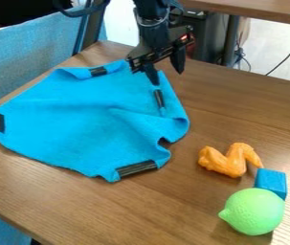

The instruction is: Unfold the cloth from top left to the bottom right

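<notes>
The black gripper (165, 71) hangs over the cloth's top right edge, its two fingers apart, with the left fingertip at or just above the fabric. Whether that tip touches the cloth I cannot tell. The blue cloth (83, 117) lies mostly spread on the left half of the table, with black strips along its edges. Its right side is rumpled, with a raised fold and a curled edge near the lower right. At the top, the edge bends up slightly around a black strip.
On the wooden table (128, 208), an orange chicken-wing-shaped toy (227, 160), a blue block (272, 182) and a green lime-like toy (254, 211) sit at the lower right. The table's left edge runs close by the cloth's left corner.
</notes>
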{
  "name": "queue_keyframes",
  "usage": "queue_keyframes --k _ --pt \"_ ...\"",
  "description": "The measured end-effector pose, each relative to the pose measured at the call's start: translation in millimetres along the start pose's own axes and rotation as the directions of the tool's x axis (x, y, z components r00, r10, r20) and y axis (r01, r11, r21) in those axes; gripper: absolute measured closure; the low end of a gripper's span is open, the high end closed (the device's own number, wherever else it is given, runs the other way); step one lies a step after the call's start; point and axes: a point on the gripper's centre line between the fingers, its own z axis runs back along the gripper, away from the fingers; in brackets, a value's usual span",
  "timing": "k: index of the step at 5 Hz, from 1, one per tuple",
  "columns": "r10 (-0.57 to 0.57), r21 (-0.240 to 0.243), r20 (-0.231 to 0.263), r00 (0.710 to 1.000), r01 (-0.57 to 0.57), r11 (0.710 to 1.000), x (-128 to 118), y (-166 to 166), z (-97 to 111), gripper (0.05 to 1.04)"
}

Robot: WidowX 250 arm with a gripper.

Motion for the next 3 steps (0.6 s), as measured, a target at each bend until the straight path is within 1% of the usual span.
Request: queue_keyframes --k 1,2,3 --pt "-0.099 -0.072 -0.011 0.995 0.098 0.993 5 -5 9 0.087" --pt "-0.248 -0.105 -0.017 0.969 0.245 0.964 17 -7 38 0.083" --pt "-0.466 0.026 -0.06 0.883 0.468 0.883 33 9 79 0.083"
